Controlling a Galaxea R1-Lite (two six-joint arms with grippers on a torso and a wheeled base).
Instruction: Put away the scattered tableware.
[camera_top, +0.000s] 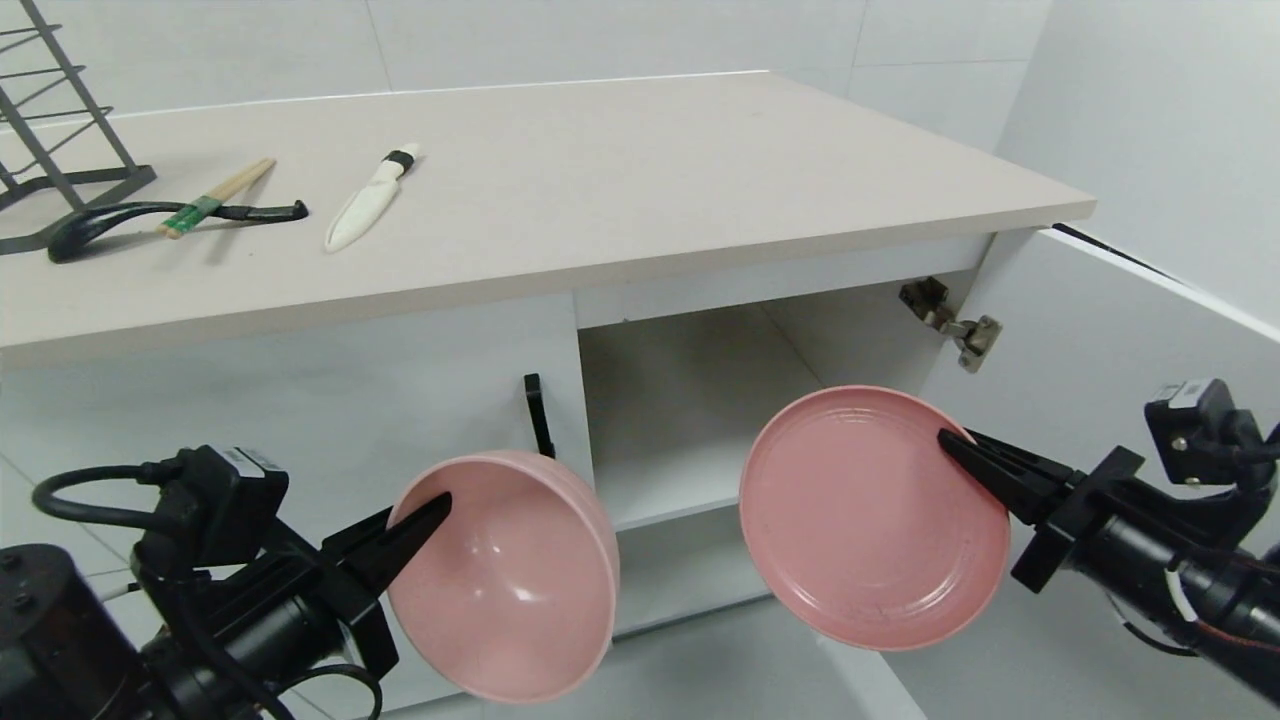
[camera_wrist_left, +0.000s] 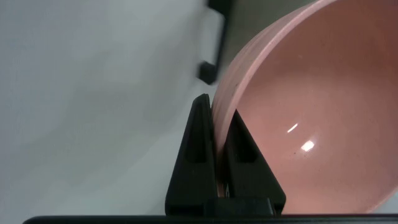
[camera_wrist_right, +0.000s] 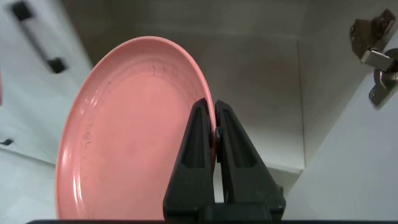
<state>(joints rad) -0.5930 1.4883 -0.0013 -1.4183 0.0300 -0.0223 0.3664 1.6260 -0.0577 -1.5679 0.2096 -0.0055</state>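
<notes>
My left gripper (camera_top: 425, 512) is shut on the rim of a pink bowl (camera_top: 510, 575), held on its side in front of the closed cabinet door. The left wrist view has the rim of the pink bowl (camera_wrist_left: 305, 124) pinched between the black fingers (camera_wrist_left: 199, 155). My right gripper (camera_top: 955, 445) is shut on the edge of a pink plate (camera_top: 865, 515), held upright before the open cabinet compartment (camera_top: 690, 410). In the right wrist view the pink plate (camera_wrist_right: 130, 130) stands clamped between the fingers (camera_wrist_right: 239, 149).
On the countertop (camera_top: 600, 170) lie a white knife (camera_top: 370, 200), chopsticks (camera_top: 215, 198) and a black utensil (camera_top: 150, 218). A dark wire rack (camera_top: 55, 110) stands at the far left. The cabinet door (camera_top: 1120, 350) hangs open at the right, with its hinge (camera_top: 950, 320).
</notes>
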